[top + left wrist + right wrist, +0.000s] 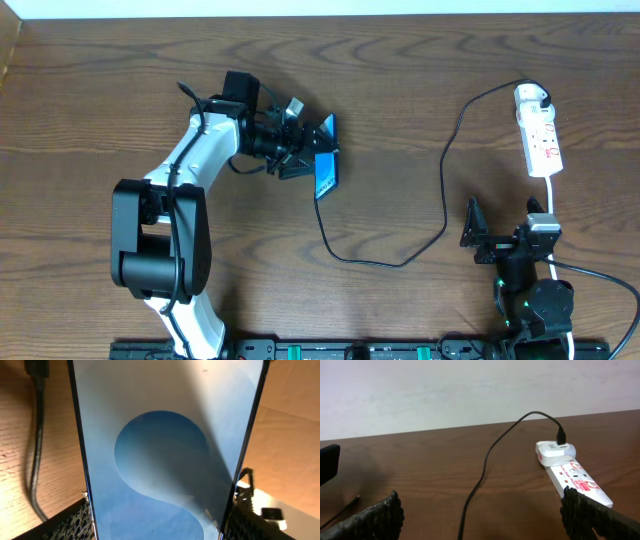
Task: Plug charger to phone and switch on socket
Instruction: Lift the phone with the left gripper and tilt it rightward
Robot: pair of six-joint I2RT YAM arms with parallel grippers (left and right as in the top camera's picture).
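Note:
The phone [326, 172], its blue screen lit, is tilted up off the table, and my left gripper [312, 158] is shut on its two long edges. In the left wrist view the phone [165, 450] fills the frame between the fingers [72, 522]. The charger cable [400, 262] runs from beneath the phone across the table to its white plug head [531, 96], seated in the socket [541, 138]. Its connector end [37, 370] sits by the phone's left edge; it is not inserted. My right gripper [487, 236] is open, short of the socket [577, 480], with the cable [480, 475] ahead.
The socket's white cord [551, 195] runs down past my right arm. The table's far edge meets a white wall [470, 390]. A dark object [327, 462] shows at the left edge of the right wrist view.

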